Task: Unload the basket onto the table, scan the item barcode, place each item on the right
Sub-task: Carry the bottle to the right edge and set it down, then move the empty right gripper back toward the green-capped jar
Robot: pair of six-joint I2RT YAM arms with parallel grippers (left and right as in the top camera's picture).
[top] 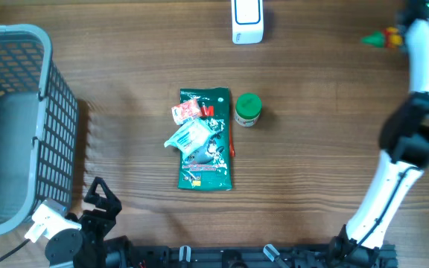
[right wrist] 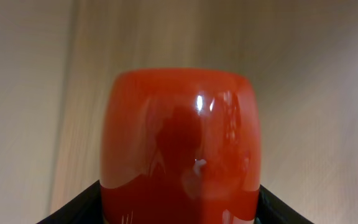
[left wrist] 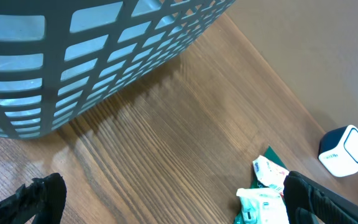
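Right pincer [right wrist: 179, 211] is closed on a red glossy rounded item [right wrist: 179, 137], black fingers flanking its lower sides in the right wrist view; the item fills about a third of that view, blurred wood behind it. In the overhead view the same item shows at the top right edge of the wooden desk [top: 326, 149], a small green and yellow end sticking out left of the white right arm [top: 423, 52]. It is well apart to the right of the white box-shaped scanner [top: 246, 22], which sits at the top centre edge. Left pincer [top: 99, 195] is at the bottom left, jaws spread wide and holding nothing, just beside the blue-grey plastic lattice basket [top: 51, 59]; the left wrist view shows both dark fingers [left wrist: 36, 199] far apart at the frame's lower corners, with the basket wall above. At desk centre a flat green foil pouch [top: 207, 167] lies with a red-and-white small packet [top: 188, 110] and a pale crinkled wrapper [top: 188, 138] on its upper left part. A small jar with a green lid [top: 247, 109] stands just beside the pouch's upper right corner. No barcode can be made out.
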